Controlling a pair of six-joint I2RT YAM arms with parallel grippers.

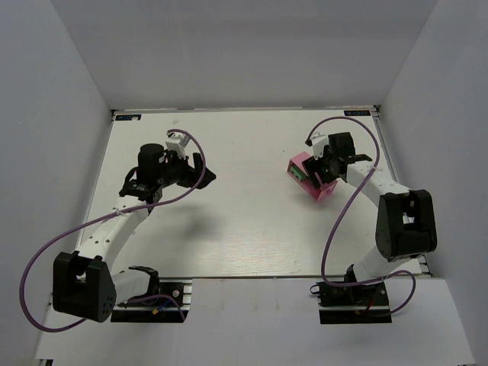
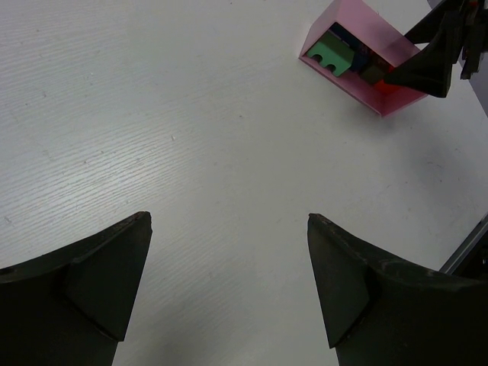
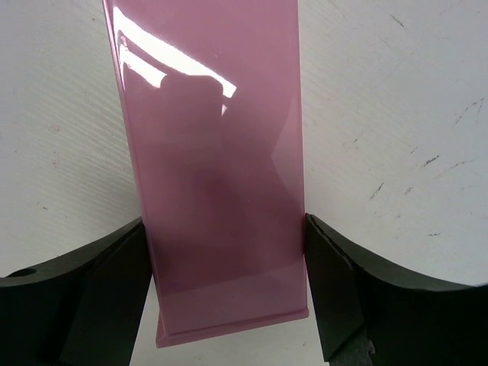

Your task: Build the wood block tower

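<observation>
Right wrist view: pink box (image 3: 221,152) is pinched by the right gripper (image 3: 225,229); left gripper (image 2: 229,221) is held spread. All wood blocks (image 2: 335,57) are boxed; tower is not yet begun.

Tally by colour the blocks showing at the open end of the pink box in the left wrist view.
green block: 1
blue block: 1
dark block: 1
Total: 3 showing; the pink box may hide more, and a red patch beside the dark block is unclear.
</observation>
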